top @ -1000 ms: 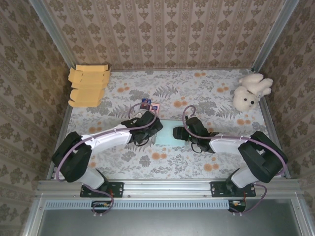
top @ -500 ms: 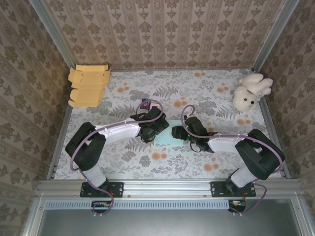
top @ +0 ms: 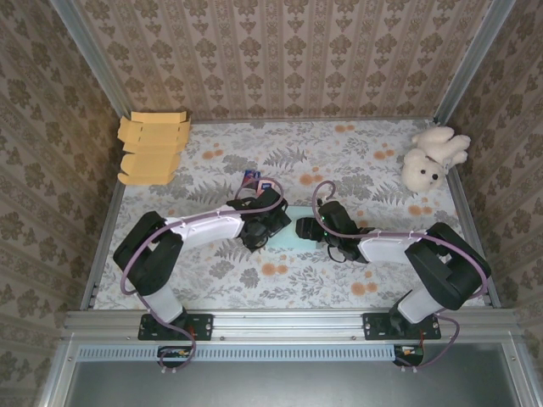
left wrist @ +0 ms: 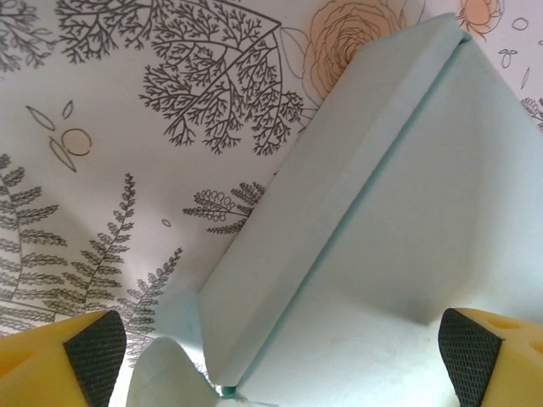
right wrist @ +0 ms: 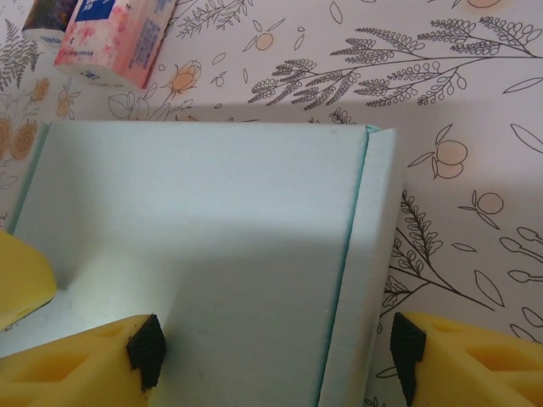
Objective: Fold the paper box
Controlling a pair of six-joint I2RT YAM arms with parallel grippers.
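One left pincer (left wrist: 282, 349) advanced over paper box (left wrist: 407, 212).

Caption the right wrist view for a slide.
The right gripper, jaws apart, straddles the creased side flap of the pale blue paper box on the floral tablecloth.

The box (right wrist: 204, 246) looks smooth, matt pale card. Cloth (left wrist: 127, 110) under it reads flat, printed, matt. Fingers (right wrist: 475, 356) are yellow plastic, pads (left wrist: 465, 346) rough black. Toy (top: 431, 158), fluffy plush.
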